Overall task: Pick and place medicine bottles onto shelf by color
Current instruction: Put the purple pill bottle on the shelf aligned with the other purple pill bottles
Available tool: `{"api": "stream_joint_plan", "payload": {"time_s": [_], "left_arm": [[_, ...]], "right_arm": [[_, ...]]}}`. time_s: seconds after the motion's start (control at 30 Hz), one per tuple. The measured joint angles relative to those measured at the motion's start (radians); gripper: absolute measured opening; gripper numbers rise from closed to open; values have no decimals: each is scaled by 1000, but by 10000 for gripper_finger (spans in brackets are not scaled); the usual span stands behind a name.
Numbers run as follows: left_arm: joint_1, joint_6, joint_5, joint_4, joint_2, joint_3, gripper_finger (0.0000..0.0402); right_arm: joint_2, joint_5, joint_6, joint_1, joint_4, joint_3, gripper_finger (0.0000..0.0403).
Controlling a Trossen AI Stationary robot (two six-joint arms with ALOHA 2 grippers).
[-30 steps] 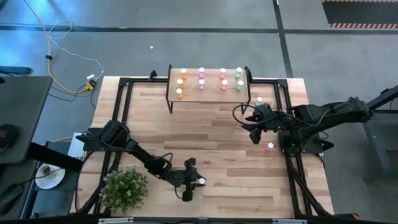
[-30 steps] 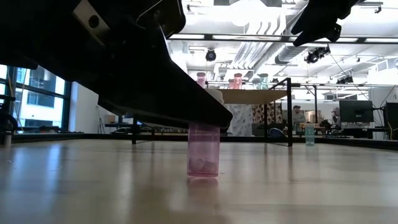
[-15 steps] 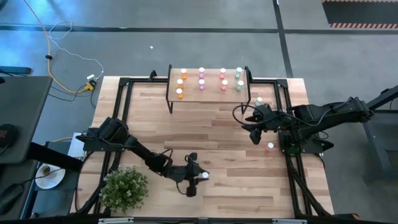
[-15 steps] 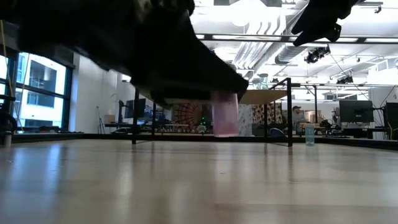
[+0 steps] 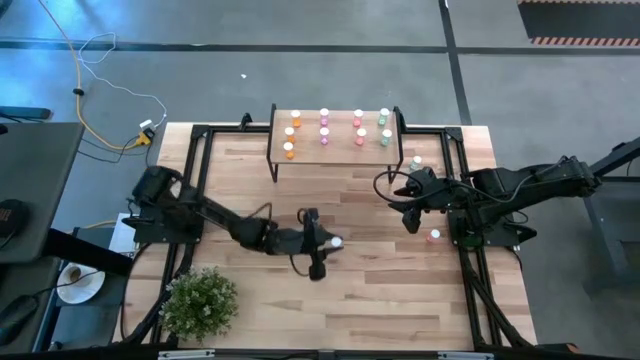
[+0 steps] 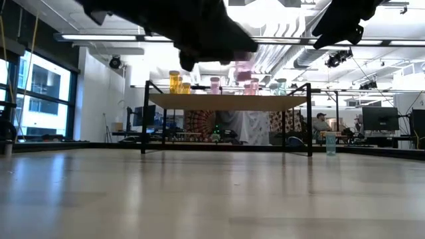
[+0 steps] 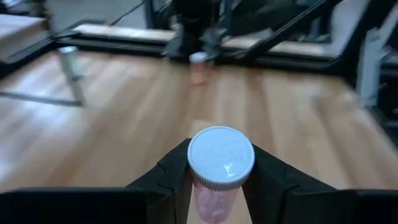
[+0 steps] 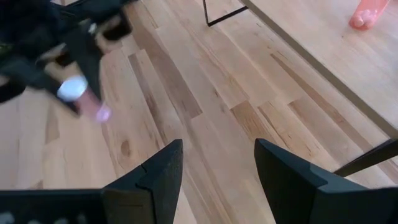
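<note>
My left gripper (image 5: 324, 246) is over the middle of the table, shut on a pink-purple medicine bottle (image 7: 219, 167) with a white cap (image 5: 336, 242). In the low view the bottle (image 6: 243, 66) hangs high above the tabletop. The shelf (image 5: 336, 150) stands at the far edge on black legs and carries several bottles in columns: orange, pink-purple, red and pale green. My right gripper (image 5: 410, 207) hangs open above the table's right side, nothing between its fingers (image 8: 160, 170). My left gripper pinches the bottle's body just under the cap (image 7: 211, 190) between its two fingers (image 7: 173, 176). The fingers come from the table's left, slanting slightly down. The bottle is lifted clear of the table, cap up.
A loose pink bottle (image 5: 433, 236) and a pale green one (image 5: 417, 160) stand on the table's right side near my right arm. A potted green plant (image 5: 200, 302) sits at the near left corner. Black frame rails (image 5: 203, 170) run along the table's left and right sides.
My left gripper has risen and gone toward the table's far edge and a little right, carrying the pink-purple bottle. The bottle stood on the table a second ago and now hangs clear, well above it.
</note>
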Motion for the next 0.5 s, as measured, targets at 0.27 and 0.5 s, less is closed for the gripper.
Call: {"api": "stream_joint_plan", "payload": {"time_s": [0.27,0.5], "left_arm": [[137,78,17,-144,-153,7,108],[278,105,72,-194,-236,15,108]], "right_arm": [[0,0,-7,0,0,0,190],[0,0,-6,0,0,0,190]]}}
